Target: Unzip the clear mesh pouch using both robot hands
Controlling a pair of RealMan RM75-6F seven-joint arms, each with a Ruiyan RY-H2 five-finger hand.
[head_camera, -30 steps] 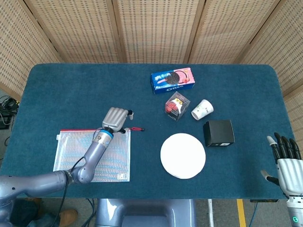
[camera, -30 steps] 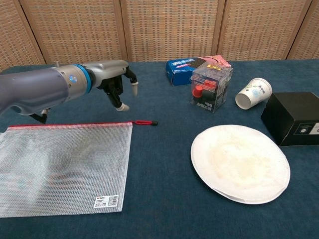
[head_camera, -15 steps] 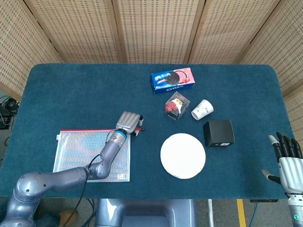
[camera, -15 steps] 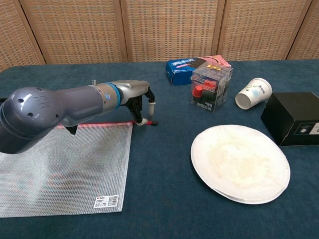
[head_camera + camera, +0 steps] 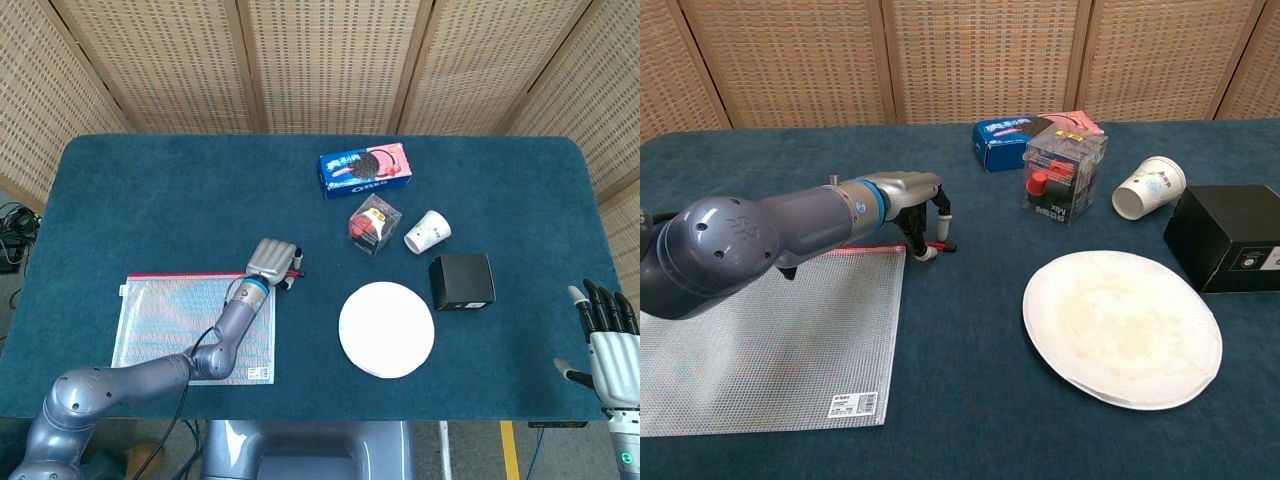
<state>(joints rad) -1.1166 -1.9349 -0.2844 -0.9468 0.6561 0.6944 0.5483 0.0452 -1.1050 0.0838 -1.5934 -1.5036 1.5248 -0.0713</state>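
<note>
Clear mesh pouch (image 5: 195, 318), flat at the table's (image 5: 160, 190) front-left. Left hand (image 5: 274, 261): fingers curled down over the red zipper pull (image 5: 937, 245) at the pouch's top right corner (a firm pinch cannot be confirmed). Right hand (image 5: 604, 340): fingers spread, holding nothing, off the table's right edge. Nearby: 1 white plate (image 5: 386, 329).
</note>
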